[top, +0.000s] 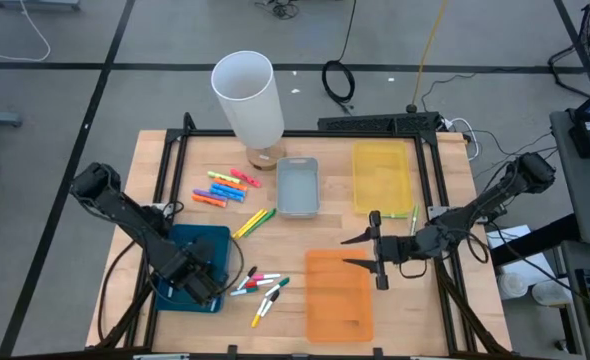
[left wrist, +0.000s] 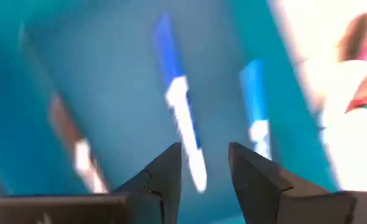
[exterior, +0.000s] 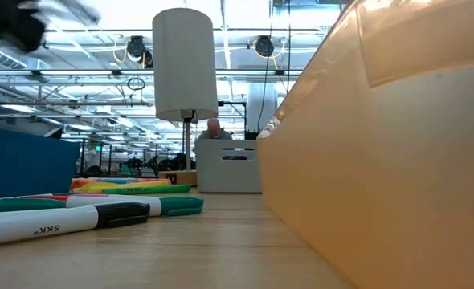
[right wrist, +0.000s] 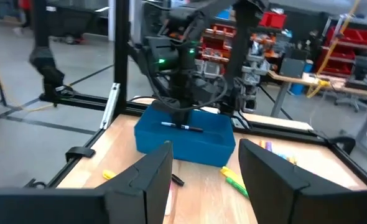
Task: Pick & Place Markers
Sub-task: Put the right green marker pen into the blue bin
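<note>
My left gripper [left wrist: 205,149] points down over the blue tray [top: 181,244] at the near left, open with nothing between its fingers. Under it, inside the tray, lie a blue-capped white marker [left wrist: 183,118], a second one [left wrist: 255,99] and a reddish one [left wrist: 71,140]. In the right wrist view a marker [right wrist: 182,127] shows level just below that gripper [right wrist: 182,115]. Loose markers lie flat on the table: neon ones [top: 225,188], a yellow and a green one [top: 255,222], and white-bodied ones [top: 260,285]. My right gripper [top: 345,251] hangs level and open above the orange tray's [top: 338,300] far edge.
A tall white cylinder [top: 247,97] stands at the far edge, with a grey tray [top: 297,186] and a yellow tray [top: 382,177] to its right. Two green markers lie beside the yellow tray. A black frame [top: 170,170] borders the table. A person [exterior: 213,127] shows beyond it.
</note>
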